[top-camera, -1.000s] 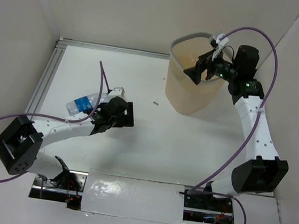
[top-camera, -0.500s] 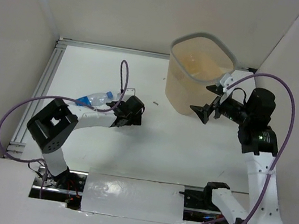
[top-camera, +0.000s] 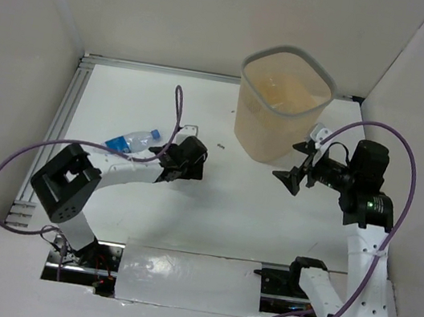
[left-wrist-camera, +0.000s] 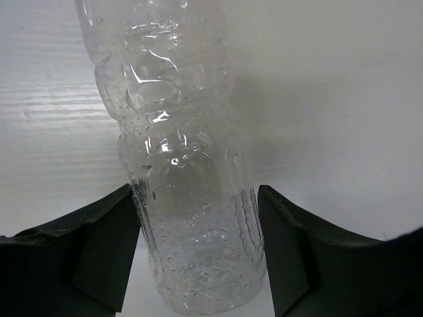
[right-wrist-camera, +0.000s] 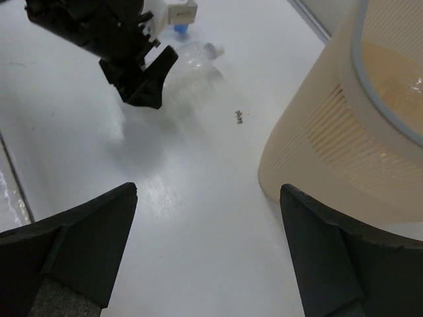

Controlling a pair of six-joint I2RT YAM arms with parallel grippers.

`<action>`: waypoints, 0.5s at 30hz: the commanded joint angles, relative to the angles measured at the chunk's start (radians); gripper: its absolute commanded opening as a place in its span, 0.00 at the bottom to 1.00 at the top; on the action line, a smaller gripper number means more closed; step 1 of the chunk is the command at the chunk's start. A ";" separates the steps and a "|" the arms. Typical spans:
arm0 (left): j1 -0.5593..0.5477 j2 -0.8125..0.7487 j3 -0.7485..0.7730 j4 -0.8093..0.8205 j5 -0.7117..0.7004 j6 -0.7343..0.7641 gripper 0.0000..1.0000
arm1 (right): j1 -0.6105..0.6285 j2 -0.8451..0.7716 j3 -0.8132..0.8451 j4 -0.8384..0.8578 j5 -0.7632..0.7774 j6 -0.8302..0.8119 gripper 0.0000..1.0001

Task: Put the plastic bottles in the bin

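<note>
Left gripper (left-wrist-camera: pixel 198 198) clasps a plastic bottle (left-wrist-camera: pixel 185 191) on the white table (top-camera: pixel 230 198); right gripper (top-camera: pixel 292 164) spread and empty
Both left fingers (left-wrist-camera: pixel 106 244) touch the sides of the clear, crinkled bottle near its base, and it lies flat, running straight out ahead of that wrist. The right gripper hangs over the table with nothing between its wide-apart fingers (right-wrist-camera: pixel 86 238); the beige bin (right-wrist-camera: pixel 317 145) stands just beside it, ahead and to one side. Pale walls (top-camera: pixel 180 7) enclose the table, and a metal rail (top-camera: pixel 62 117) edges it beyond the left arm

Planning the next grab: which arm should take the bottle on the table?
Left. The left gripper straddles the bottle, a finger on each side. The right gripper is open and empty near the bin, away from the bottle.
</note>
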 commanded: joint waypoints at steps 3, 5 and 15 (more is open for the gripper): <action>-0.088 -0.212 0.082 0.089 0.065 0.082 0.30 | -0.010 -0.040 -0.033 -0.312 -0.079 -0.331 0.87; -0.097 -0.269 0.108 0.121 0.094 0.102 0.28 | -0.010 -0.061 -0.073 -0.393 -0.079 -0.397 0.77; -0.124 -0.177 0.490 0.271 0.331 0.231 0.22 | -0.010 -0.124 -0.224 -0.346 0.016 -0.405 0.00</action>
